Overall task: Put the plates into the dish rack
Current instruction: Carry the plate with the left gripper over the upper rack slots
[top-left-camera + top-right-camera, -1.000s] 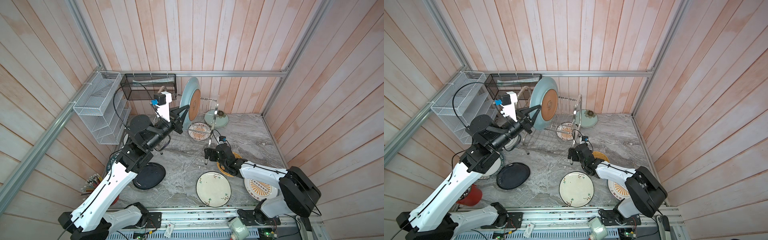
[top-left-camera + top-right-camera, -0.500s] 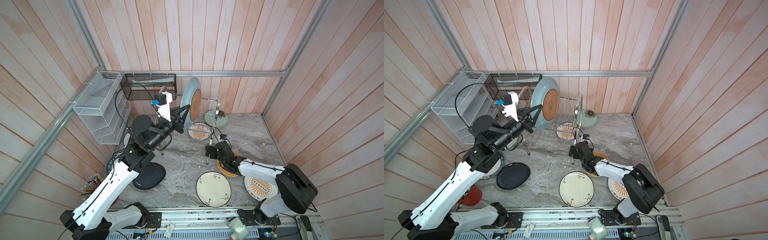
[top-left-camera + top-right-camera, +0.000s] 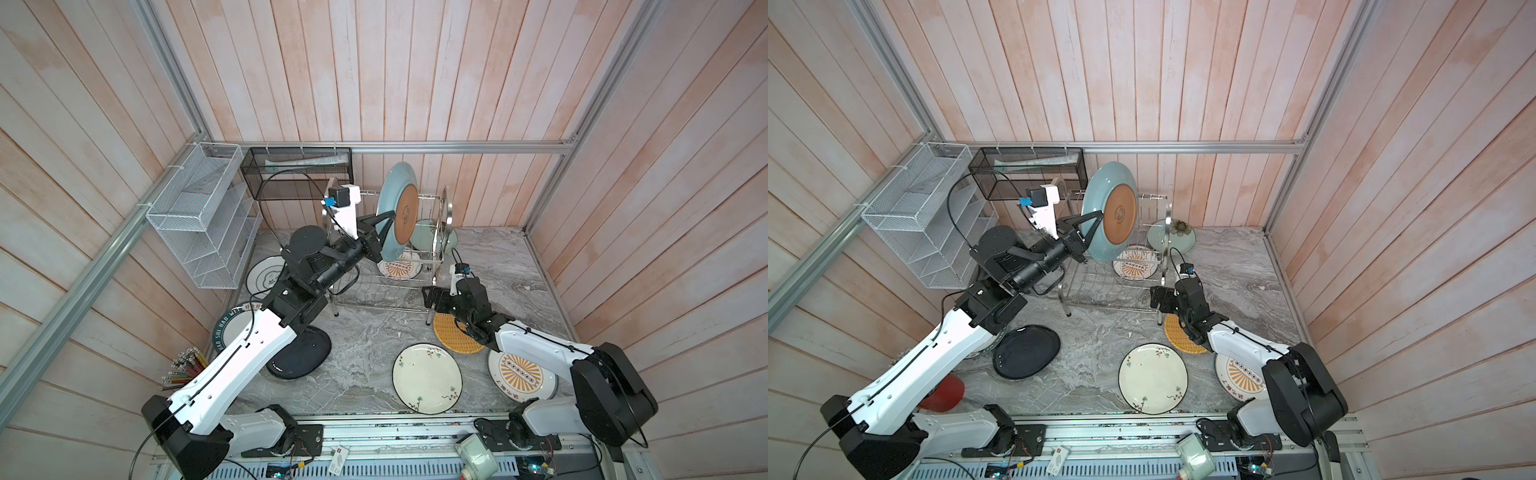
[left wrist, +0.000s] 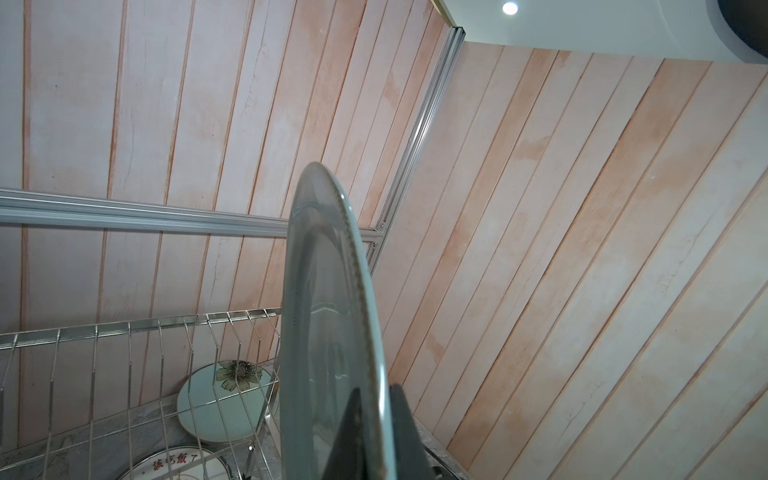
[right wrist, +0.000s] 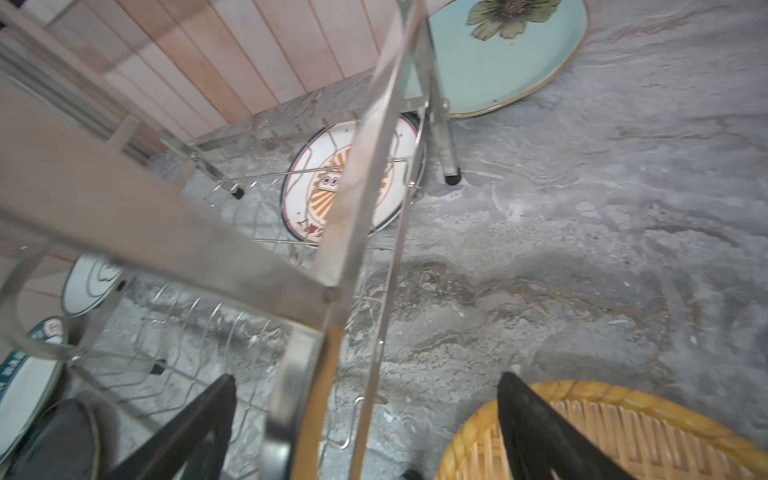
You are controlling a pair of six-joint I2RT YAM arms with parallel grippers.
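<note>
Left fingers (image 4: pixel 405 432) stay clamped on grey-blue plate (image 3: pixel 399 208), now slightly further right over dish rack (image 5: pixel 166 241); right fingers (image 5: pixel 536 424) remain apart.

White mesh organiser (image 3: pixel 199 232) on wall beside black mesh basket (image 3: pixel 297 174); pencils (image 3: pixel 187 368) front-left.

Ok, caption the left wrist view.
Left pincer grips the grey-blue plate, seen edge-on, beside the dish rack.
</note>
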